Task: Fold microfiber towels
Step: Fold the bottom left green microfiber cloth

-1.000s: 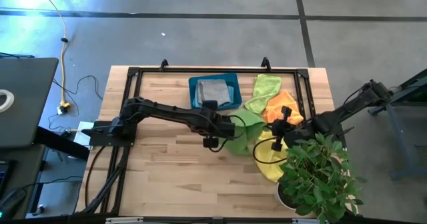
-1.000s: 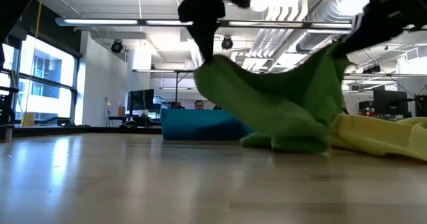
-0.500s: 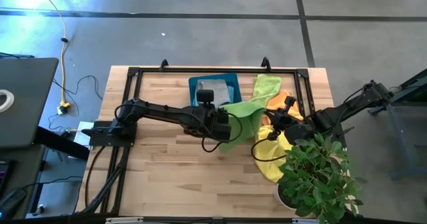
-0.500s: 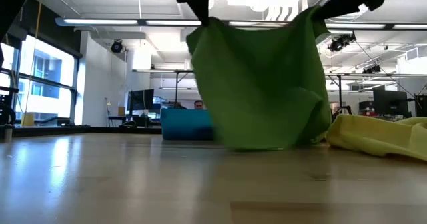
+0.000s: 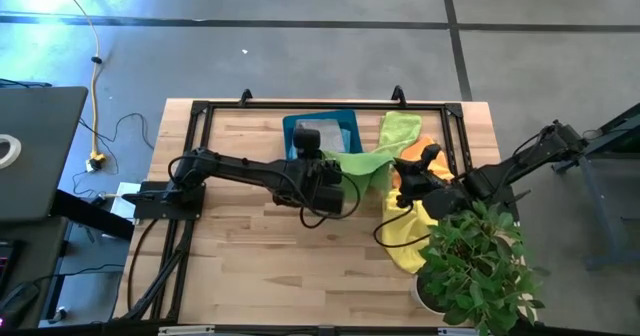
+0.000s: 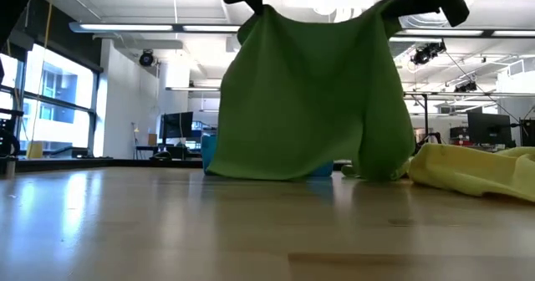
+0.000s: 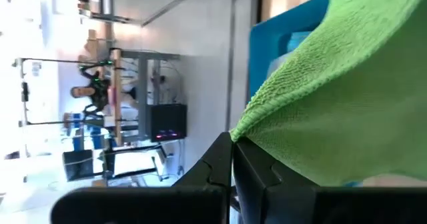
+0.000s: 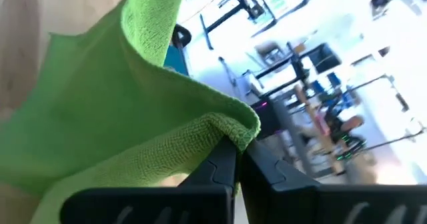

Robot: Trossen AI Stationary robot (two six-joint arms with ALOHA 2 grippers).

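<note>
With each hand (image 7: 232, 159) (image 8: 239, 163) clamped on a corner of the green towel (image 6: 313, 97) (hanging above the worktop (image 6: 251, 231)), a pinch could slip and drop that corner.

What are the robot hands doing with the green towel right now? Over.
Left gripper and right gripper each shut on a corner of the green towel. Towel hangs spread above the table. Nothing blocking.

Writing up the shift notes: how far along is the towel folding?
Done: a grey towel lies in the blue bin. In hand: left hand and right hand each pinch a corner of the green towel, hanging spread. Left: yellow towel, orange towel, lime towel.
</note>
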